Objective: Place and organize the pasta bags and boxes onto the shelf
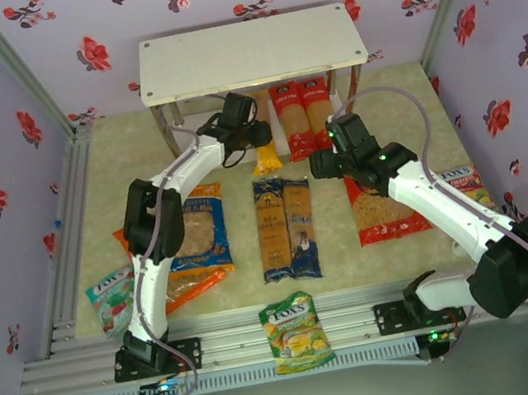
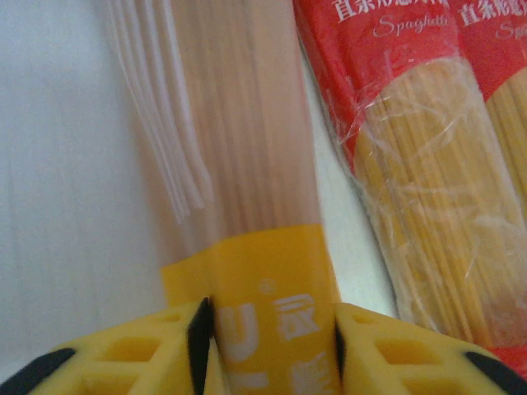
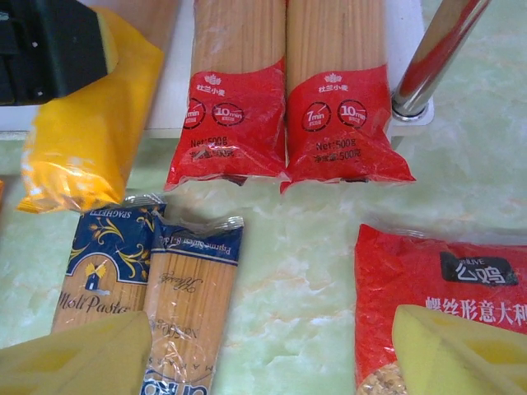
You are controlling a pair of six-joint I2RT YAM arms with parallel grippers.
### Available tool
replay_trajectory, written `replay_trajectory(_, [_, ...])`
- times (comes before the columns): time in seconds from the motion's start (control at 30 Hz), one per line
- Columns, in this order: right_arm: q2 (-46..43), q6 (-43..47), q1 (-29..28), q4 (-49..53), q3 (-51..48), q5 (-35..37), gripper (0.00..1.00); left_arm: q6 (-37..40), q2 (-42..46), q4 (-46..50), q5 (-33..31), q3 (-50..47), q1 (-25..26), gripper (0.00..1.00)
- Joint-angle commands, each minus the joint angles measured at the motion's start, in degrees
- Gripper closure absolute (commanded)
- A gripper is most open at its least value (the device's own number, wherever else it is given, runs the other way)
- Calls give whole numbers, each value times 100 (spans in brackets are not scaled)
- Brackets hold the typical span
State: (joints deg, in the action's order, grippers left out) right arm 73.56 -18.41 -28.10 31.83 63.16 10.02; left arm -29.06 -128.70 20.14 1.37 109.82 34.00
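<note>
My left gripper (image 2: 272,329) reaches under the shelf (image 1: 250,53) and grips the near end of the yellow pasta box (image 2: 263,296), both pads against its sides. That box lies on the lower white board (image 2: 66,164), left of two red pasta boxes (image 3: 235,107) (image 3: 342,107) whose near ends overhang the board. My right gripper (image 3: 272,354) hovers open over the tabletop, empty, between two brown boxes with blue ends (image 3: 107,263) (image 3: 189,304) and the red bag (image 3: 445,280). The orange bag (image 1: 182,282) and the blue-and-orange bag (image 1: 199,234) lie overlapped at the left.
A shiny shelf post (image 3: 436,58) stands just right of the red boxes. A small candy bag (image 1: 114,299) lies at the front left and another (image 1: 295,332) on the front rail. Flowered walls close in the left, right and back.
</note>
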Motion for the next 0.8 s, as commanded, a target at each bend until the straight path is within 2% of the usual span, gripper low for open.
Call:
replay_trajectory(0.0, [-59, 51, 50, -74, -94, -66, 22, -71, 21, -547, 116, 253, -7, 53])
replay_trajectory(0.17, [-76, 48, 66, -63, -103, -79, 22, -159, 38, -921, 358, 87, -7, 47])
replay_trajectory(0.23, [-101, 53, 76, -66, -124, -92, 22, -218, 98, -1122, 481, -59, 2, 35])
replay_trajectory(0.4, [-157, 44, 85, -63, -155, -89, 22, -185, 504, -1759, 503, -689, 62, 34])
replay_trajectory(0.5, [-197, 40, 90, -55, -165, -97, 22, -5, 850, -1980, 355, -1094, 122, 38])
replay_trajectory(0.63, [-236, 40, 94, -28, -160, -106, 21, 342, 1369, -2066, 22, -1610, 270, 38])
replay_trajectory(0.77, [-289, 31, 94, -11, -180, -97, 21, 813, 2162, -2144, -782, -2415, 663, 33])
